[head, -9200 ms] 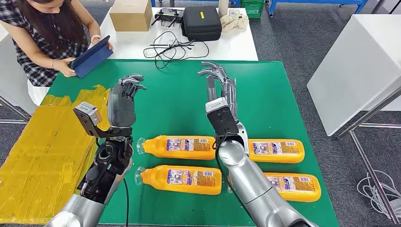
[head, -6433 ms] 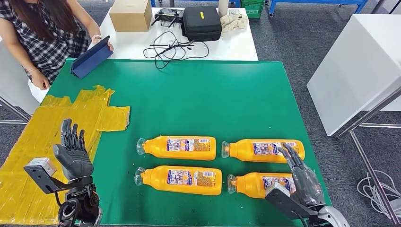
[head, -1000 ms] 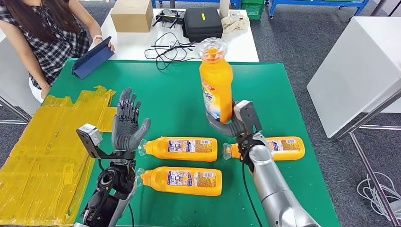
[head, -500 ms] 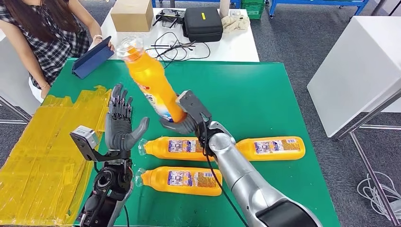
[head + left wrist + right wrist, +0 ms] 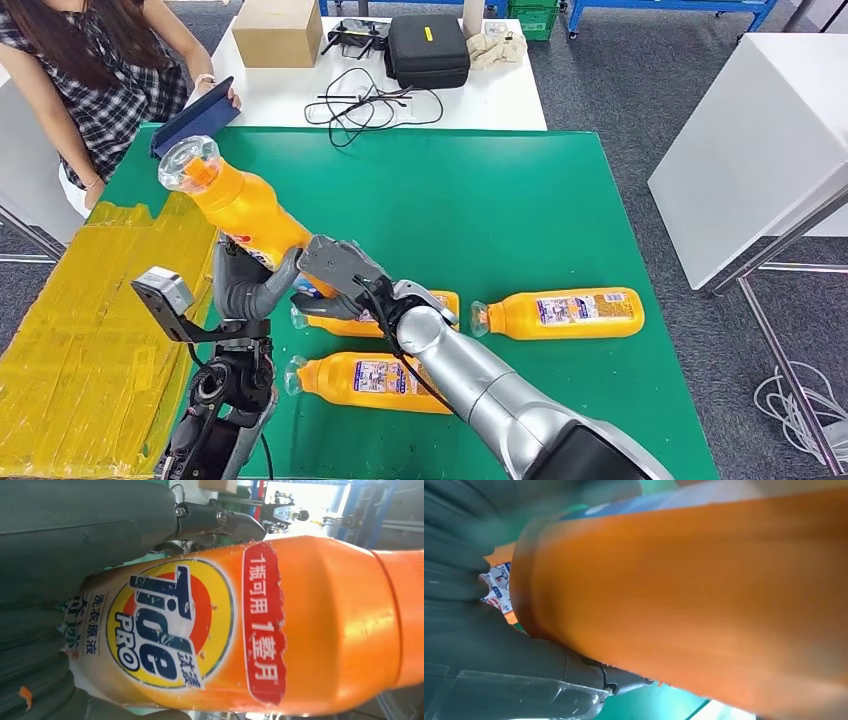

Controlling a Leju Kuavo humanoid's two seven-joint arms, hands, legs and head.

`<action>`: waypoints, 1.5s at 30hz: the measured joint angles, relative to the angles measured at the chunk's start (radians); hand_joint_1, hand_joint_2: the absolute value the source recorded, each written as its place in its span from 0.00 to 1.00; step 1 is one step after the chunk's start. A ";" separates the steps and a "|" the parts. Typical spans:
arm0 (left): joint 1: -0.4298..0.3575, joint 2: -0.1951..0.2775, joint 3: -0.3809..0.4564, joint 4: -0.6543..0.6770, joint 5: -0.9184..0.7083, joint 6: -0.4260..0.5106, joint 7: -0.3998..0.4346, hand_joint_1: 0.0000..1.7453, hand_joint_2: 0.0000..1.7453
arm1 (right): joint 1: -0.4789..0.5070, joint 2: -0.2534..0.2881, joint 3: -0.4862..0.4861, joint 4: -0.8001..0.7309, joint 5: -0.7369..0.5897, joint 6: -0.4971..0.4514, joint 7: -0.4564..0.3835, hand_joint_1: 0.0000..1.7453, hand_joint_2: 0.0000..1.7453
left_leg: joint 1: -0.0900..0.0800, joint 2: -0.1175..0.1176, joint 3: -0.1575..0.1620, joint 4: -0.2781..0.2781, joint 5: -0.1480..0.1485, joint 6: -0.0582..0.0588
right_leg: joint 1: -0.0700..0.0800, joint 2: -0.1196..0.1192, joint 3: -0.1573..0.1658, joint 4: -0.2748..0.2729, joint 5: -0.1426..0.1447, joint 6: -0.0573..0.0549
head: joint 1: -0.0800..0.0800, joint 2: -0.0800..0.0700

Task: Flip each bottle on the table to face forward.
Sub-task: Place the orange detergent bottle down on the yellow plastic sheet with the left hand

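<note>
Four orange detergent bottles are on view over the green table (image 5: pixel 560 190): one raised bottle (image 5: pixel 240 205) held in the air above the table's left part, tilted with its clear cap toward the person (image 5: pixel 90 70) seated at the far left corner, and three lying on their sides on the mat. Of those three, the right bottle (image 5: pixel 565 313) lies well apart to the right of the raised one, the middle bottle (image 5: pixel 440 305) lies partly hidden behind the right arm, and the near bottle (image 5: pixel 385 378) lies just below it, closer to the robot.

Both hands meet at the raised bottle's lower end. The left hand (image 5: pixel 248 285) cups it from beneath, thumb against its side; the right hand (image 5: pixel 335 275) is wrapped on the base from the right.

The left wrist view adds what the head view cannot resolve: the raised bottle's front label, a round "Tide PRO" logo and a red strip of Chinese characters, with dark fingers (image 5: pixel 220 522) lying along its edge. The right wrist view gives a blurred orange flank of the bottle and grey fingers (image 5: pixel 524 650) curled under it.

One blue tablet (image 5: pixel 195 125) stands by the person; one yellow sheet (image 5: pixel 90 320) covers the table's left edge.
</note>
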 joint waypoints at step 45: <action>0.020 -0.001 0.001 0.066 0.060 0.003 0.003 1.00 1.00 | -0.071 -0.019 0.344 0.044 -0.086 -0.117 0.082 0.51 0.75 | -0.001 0.002 0.001 0.000 0.000 0.000 | 0.000 0.000 -0.001 0.000 0.000 0.000 | 0.000 0.000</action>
